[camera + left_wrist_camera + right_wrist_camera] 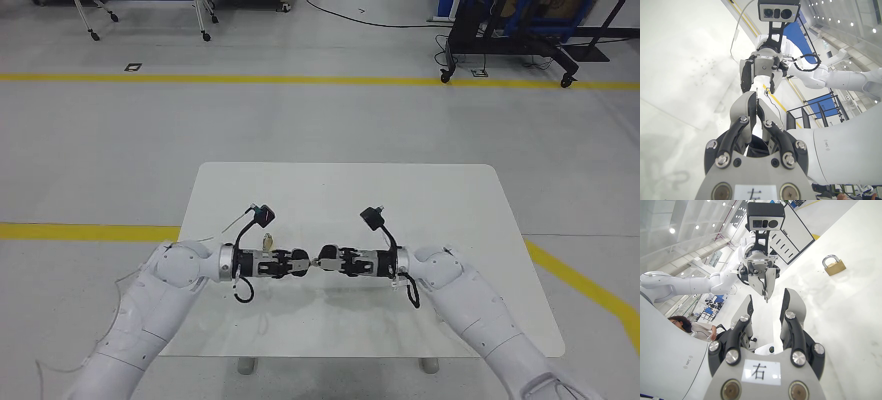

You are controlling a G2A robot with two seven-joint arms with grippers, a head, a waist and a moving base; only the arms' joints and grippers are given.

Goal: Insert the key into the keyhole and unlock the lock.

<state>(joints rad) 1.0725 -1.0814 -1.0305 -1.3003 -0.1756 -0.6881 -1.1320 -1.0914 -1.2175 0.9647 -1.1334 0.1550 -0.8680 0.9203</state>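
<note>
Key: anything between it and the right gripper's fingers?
Nothing, bare air. Right wrist view: the key, pinched by the left gripper, points at the open fingers of the right gripper.

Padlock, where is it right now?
In the right wrist view the padlock lies on the table, beside the left gripper, untouched.

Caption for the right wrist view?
Open right end effector faces left end effector holding silver key; brass padlock lies apart.
</note>
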